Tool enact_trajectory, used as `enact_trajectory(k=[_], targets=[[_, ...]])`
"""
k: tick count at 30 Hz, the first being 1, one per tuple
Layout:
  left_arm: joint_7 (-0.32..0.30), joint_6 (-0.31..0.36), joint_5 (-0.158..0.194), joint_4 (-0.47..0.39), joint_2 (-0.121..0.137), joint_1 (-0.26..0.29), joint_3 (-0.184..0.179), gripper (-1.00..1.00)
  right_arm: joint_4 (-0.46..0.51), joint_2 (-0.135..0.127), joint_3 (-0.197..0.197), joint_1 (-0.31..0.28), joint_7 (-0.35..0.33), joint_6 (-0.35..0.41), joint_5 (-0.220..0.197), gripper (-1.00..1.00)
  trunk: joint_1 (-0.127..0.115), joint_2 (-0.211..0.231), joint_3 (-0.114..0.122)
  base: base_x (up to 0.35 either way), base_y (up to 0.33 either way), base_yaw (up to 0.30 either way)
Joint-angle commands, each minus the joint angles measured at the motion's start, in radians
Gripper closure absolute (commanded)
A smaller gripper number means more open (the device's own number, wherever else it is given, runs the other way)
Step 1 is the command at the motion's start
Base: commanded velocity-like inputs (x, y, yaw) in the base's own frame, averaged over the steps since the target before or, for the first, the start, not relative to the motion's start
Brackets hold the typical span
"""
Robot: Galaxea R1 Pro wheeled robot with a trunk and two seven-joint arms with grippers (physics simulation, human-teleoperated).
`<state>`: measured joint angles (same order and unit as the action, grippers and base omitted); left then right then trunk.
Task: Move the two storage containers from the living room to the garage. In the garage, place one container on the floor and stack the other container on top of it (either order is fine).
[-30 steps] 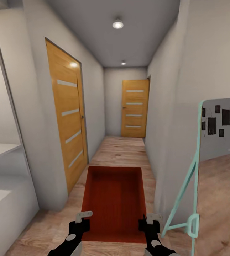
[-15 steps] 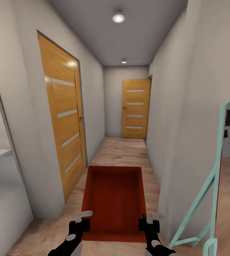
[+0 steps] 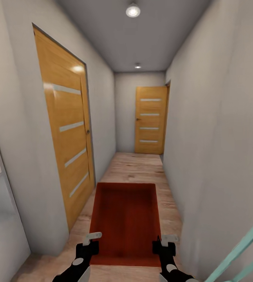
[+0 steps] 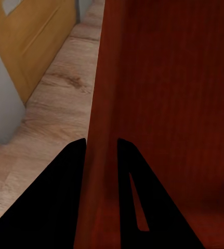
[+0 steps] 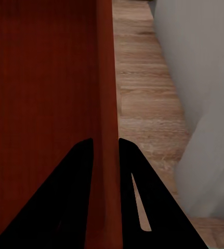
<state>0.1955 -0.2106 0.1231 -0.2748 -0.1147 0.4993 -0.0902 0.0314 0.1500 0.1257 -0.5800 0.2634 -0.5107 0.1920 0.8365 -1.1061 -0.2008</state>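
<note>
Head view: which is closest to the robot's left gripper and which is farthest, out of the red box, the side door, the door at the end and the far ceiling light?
From the left gripper:
1. Storage container, gripped at its left wall.
2. Side door, in the left wall.
3. End door, at the hallway's far end.
4. Far ceiling light, high up near that end; too close to the end door to rank surely.

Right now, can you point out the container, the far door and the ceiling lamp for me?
container (image 3: pixel 126 223), head view, on its flat inside bottom.
far door (image 3: pixel 151 120), head view, on the middle of its wooden panel.
ceiling lamp (image 3: pixel 133 10), head view, on the lit round face.
</note>
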Motion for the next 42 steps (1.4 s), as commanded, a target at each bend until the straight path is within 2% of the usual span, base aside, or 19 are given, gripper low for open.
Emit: enact_trajectory(k=[1, 31, 42], targets=[[0.005, 0.028, 0.021, 0.004, 0.001, 0.001, -0.011, 1.00, 0.004, -0.003, -0.024, -0.001, 0.000, -0.068, -0.008, 1.00, 0.001, -0.001, -0.001, 0.323, 0.158, 0.000], [0.005, 0.028, 0.018, 0.003, 0.001, 0.000, -0.011, 1.00, 0.004, -0.003, -0.024, -0.001, 0.000, -0.068, -0.008, 1.00, 0.001, -0.001, -0.001, 0.323, 0.150, 0.000], [0.005, 0.028, 0.020, 0.003, 0.001, 0.000, -0.011, 1.00, 0.004, -0.003, -0.024, -0.001, 0.000, -0.068, -0.008, 1.00, 0.001, -0.001, -0.001, 0.323, 0.107, -0.221]])
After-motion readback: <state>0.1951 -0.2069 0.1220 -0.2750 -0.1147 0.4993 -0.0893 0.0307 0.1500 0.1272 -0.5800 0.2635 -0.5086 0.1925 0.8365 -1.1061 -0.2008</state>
